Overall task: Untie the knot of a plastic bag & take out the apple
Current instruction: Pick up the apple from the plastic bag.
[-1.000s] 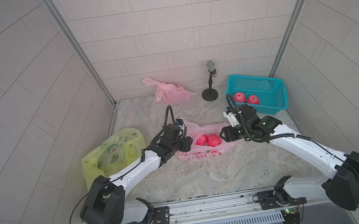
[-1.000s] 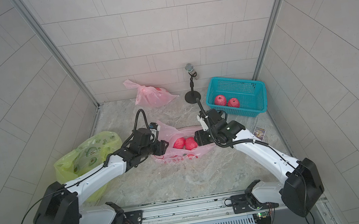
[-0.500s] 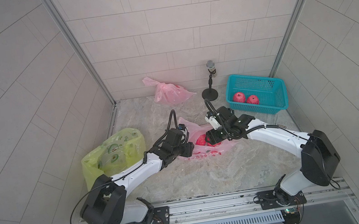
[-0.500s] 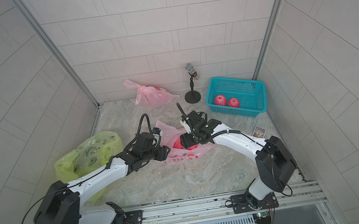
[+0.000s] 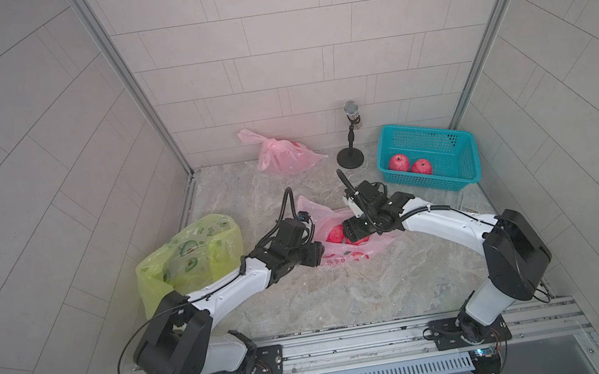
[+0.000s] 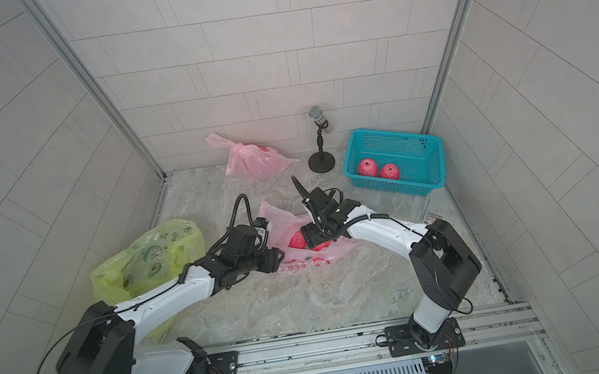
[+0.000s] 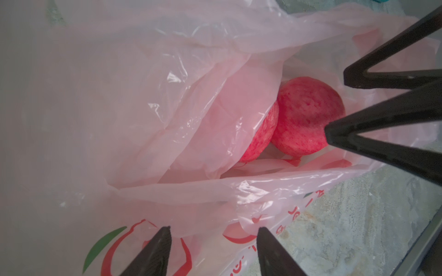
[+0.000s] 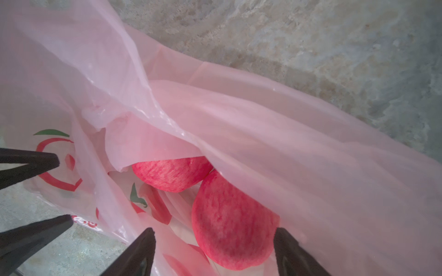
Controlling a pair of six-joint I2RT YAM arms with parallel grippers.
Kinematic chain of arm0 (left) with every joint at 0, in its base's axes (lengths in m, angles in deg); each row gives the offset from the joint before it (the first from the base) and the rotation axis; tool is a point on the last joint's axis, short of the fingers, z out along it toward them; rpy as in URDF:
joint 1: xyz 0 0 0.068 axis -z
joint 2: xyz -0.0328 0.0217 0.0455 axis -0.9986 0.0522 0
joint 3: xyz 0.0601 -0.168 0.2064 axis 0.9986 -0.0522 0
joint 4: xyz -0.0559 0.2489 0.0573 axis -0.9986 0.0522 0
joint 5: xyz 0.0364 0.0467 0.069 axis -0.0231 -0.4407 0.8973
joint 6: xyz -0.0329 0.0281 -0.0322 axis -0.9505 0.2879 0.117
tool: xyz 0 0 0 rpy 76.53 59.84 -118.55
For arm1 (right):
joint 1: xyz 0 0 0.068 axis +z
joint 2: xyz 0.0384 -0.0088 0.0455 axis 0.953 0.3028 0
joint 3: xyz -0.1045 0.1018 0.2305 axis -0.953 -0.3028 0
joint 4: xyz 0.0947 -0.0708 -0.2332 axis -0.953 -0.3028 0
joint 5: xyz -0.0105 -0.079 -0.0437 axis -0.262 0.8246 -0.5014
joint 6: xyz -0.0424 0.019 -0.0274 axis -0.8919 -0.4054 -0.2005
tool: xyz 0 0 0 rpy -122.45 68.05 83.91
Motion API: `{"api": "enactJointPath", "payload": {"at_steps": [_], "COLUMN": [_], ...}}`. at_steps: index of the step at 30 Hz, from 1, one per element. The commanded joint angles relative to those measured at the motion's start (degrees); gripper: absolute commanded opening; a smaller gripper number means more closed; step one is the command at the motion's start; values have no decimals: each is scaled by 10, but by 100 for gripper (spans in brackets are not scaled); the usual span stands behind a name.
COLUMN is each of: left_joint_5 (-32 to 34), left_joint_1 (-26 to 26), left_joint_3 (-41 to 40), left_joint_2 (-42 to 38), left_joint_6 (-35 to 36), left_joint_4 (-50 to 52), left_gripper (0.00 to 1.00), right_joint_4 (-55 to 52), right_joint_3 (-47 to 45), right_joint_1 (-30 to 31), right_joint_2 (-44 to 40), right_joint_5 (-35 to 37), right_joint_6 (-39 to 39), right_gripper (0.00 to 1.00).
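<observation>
The pink plastic bag (image 5: 343, 258) (image 6: 312, 259) lies mid-table with its mouth open; no knot is in view. Two red apples sit inside: one apple (image 8: 232, 227) (image 7: 306, 117) and a second apple (image 8: 169, 174) (image 7: 260, 141) half under the film. My right gripper (image 8: 214, 230) (image 5: 349, 228) reaches into the mouth, open, its jaws on either side of the nearer apple with a gap at one side. At the bag's left edge my left gripper (image 7: 214, 229) (image 5: 317, 255) is open, with printed film under its tips.
A second pink bag (image 5: 283, 156) lies at the back wall beside a microphone stand (image 5: 350, 149). A teal basket (image 5: 432, 181) at the back right holds two apples (image 5: 399, 163). A yellow-green bag (image 5: 188, 259) bulges at the left, against my left arm.
My right gripper has moved left into the bag's mouth and widened its jaws around an apple. My left gripper has shifted slightly toward the table's front.
</observation>
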Motion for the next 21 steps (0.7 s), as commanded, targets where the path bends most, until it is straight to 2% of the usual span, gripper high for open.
{"api": "enactJointPath", "payload": {"at_steps": [1,21], "left_joint_5": [-5,-14], "left_joint_1": [4,4], "left_joint_3": [1,11], "left_joint_2": [1,-2], "left_joint_6": [-2,8], "left_joint_4": [-7,3], "left_gripper": [63,63], "right_joint_4": [-1,31], "right_joint_3": [2,-16], "right_joint_1": [1,1], "right_joint_2": [22,82], "right_joint_5": [35,36], "right_joint_6": [-6,0], "right_gripper": [80,82]}}
